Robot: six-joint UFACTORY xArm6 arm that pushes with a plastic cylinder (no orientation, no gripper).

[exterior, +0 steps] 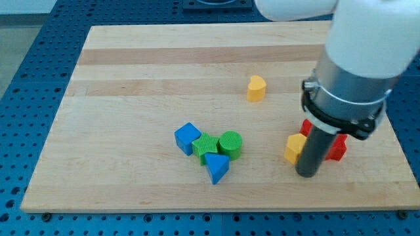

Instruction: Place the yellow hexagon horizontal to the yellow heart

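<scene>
Now: yellow hexagon [295, 148] near board's right edge, low, touching my tip [306, 173] on its right. No claw fitted. Red blocks [336, 148] partly hidden behind rod. Yellow heart [256, 88] well apart, up-left. Blue cube [188, 138], green blocks [218, 145], blue triangle [216, 168] clustered bottom-centre.

Pale matt wooden board [131, 59] with visible grain, ribbed green cylinder [230, 143], smooth matt yellow heart [256, 88]

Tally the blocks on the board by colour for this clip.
Yellow: 2, heart, hexagon
Blue: 2, cube, triangle
Green: 2, ridged block, cylinder
Red: 2, partly hidden behind the rod
Total: 8
</scene>
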